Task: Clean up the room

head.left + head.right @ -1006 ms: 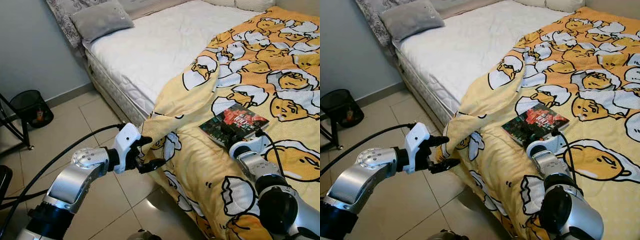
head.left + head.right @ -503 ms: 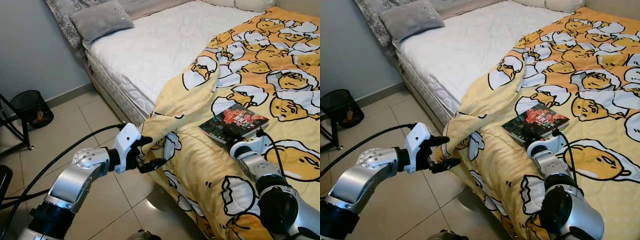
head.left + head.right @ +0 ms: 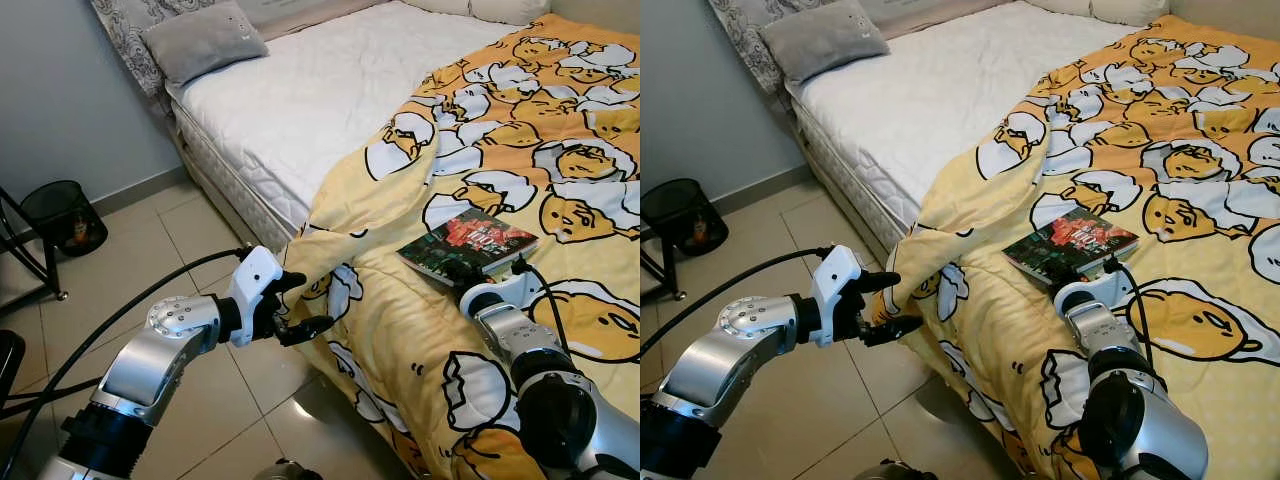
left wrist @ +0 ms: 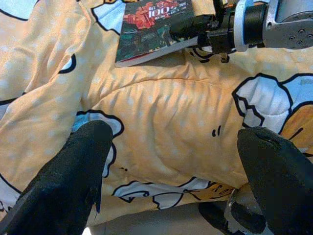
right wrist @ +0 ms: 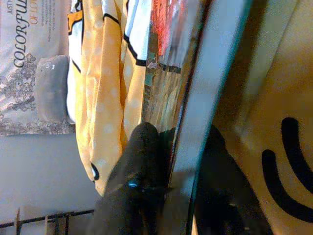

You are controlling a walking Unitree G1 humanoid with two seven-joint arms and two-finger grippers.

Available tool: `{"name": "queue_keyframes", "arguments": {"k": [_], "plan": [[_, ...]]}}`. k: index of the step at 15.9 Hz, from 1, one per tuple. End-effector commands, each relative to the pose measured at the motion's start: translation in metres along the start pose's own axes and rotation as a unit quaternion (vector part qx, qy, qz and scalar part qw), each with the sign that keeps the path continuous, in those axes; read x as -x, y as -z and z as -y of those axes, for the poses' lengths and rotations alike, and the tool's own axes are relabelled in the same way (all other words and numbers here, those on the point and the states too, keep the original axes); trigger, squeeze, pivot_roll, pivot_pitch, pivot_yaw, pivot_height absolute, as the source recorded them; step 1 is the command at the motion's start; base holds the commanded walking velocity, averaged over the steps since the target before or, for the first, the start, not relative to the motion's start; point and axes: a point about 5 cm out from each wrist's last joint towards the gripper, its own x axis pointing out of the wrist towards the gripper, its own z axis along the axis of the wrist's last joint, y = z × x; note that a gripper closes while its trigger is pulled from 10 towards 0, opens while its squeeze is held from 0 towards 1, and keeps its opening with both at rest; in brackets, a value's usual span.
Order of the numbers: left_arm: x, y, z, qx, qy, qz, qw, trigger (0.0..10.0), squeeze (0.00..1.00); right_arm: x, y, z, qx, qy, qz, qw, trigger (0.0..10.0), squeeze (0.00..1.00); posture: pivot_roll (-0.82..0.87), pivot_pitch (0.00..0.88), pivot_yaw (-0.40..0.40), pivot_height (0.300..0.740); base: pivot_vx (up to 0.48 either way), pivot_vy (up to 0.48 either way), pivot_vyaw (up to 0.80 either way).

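Book (image 3: 468,247) flat on yellow cartoon-print blanket (image 3: 560,180) near bed's edge, near corner pinched between 2 black fingers of right gripper (image 3: 1083,272). Left gripper (image 3: 298,304) spread wide, holding nothing, beside blanket's drooping corner above tiled floor (image 3: 190,260). Beyond: bare white mattress (image 3: 320,90), grey pillow (image 3: 200,38), black wire bin (image 3: 62,215).

We note the blanket (image 3: 520,170): soft matt cloth, yellow print, finely dimpled up close. On it, the book (image 3: 468,245), its cover glossy paper. Beside the blanket, the mattress (image 3: 320,90) is white quilted fabric, matt; the pillow (image 3: 203,40) grey, plush-looking. Below the blanket's hanging edge, the floor (image 3: 150,260) is glossy, reflective tile. Left arm (image 3: 160,350) brushed silver metal; its fingers (image 4: 63,191) matt, grainy black.
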Motion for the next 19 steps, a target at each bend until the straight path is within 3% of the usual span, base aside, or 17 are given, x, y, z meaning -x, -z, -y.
{"name": "queue_keyframes", "arguments": {"k": [1,6,8,10,12,15,17,18,19], "plan": [[0.0,-0.001,-0.005,-0.008,-0.009,-0.005,1.0,10.0,0.82,-0.004,0.001,-0.012,0.012,-0.014,-0.006,1.0,0.0,0.0,-0.04,0.0,0.101,0.74,0.0,0.0,0.0],[0.0,-0.003,-0.009,-0.013,-0.029,0.005,0.999,10.0,0.82,-0.005,0.001,-0.014,0.044,-0.02,-0.009,0.999,0.0,0.0,-0.04,0.0,0.09,0.74,0.0,0.0,0.0],[0.001,-0.004,-0.018,-0.05,-0.094,0.026,0.994,10.0,0.83,-0.004,-0.002,-0.019,0.097,-0.061,-0.009,0.993,0.0,0.0,-0.04,0.0,0.081,0.74,0.0,0.0,0.0],[0.003,-0.005,-0.026,-0.047,-0.162,0.059,0.984,10.0,0.86,-0.002,-0.007,-0.026,0.125,-0.118,-0.013,0.985,0.0,0.0,-0.04,0.0,0.08,0.74,0.0,0.0,0.0],[0.007,-0.006,-0.036,-0.016,-0.216,0.08,0.973,10.0,0.93,0.005,-0.013,-0.033,0.156,-0.194,-0.02,0.968,0.0,0.0,-0.05,0.0,0.079,0.74,0.0,0.0,0.0],[0.009,-0.008,-0.035,-0.002,-0.203,0.086,0.975,10.0,0.86,0.013,-0.021,-0.036,0.209,-0.219,0.006,0.953,0.0,0.0,-0.06,0.0,0.083,0.74,0.0,0.0,0.0],[0.014,-0.012,-0.038,-0.025,-0.258,0.102,0.96,10.0,0.86,0.022,-0.017,-0.047,0.338,-0.189,0.058,0.92,0.0,0.0,-0.08,0.0,0.1,0.74,0.0,0.0,0.0],[0.015,-0.012,-0.037,-0.036,-0.272,0.1,0.957,10.0,0.85,0.026,-0.015,-0.05,0.352,-0.183,0.071,0.915,8.0,0.0,-0.09,0.0,0.11,0.74,0.0,0.0,0.0],[0.016,-0.01,-0.04,-0.022,-0.311,0.081,0.947,10.0,0.83,0.032,-0.01,-0.053,0.368,-0.176,0.077,0.91,10.0,0.0,-0.1,0.0,0.113,0.74,0.0,0.0,0.0]]}}
